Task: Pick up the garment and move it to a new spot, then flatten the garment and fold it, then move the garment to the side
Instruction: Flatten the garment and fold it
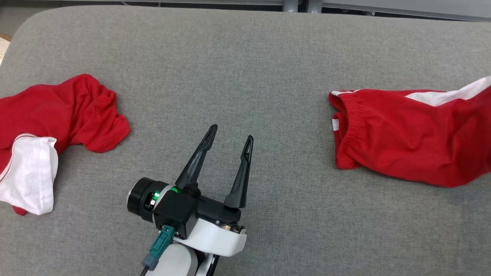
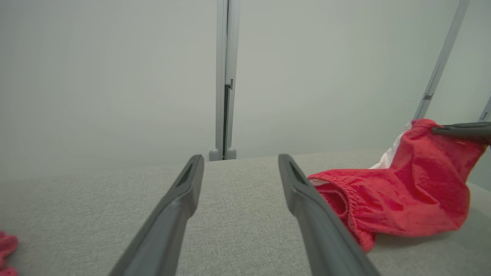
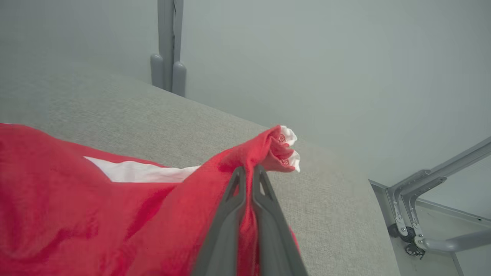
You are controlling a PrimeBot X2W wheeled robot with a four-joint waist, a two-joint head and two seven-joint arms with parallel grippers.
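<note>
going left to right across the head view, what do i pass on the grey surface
crumpled red and white garment → left gripper, fingers spread → red shorts, elastic waistband facing the middle

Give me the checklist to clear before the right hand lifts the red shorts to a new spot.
1. Right hand shut on the red shorts: ok, cloth is pinched near a white-trimmed edge.
2. Grip deep enough to hold through the lift: cannot tell.
3. Left hand open and apart from the shorts: ok.
4. Shorts separate from the red and white garment: ok.
5. Grey table has room between the two garments for set-down: ok.
</note>
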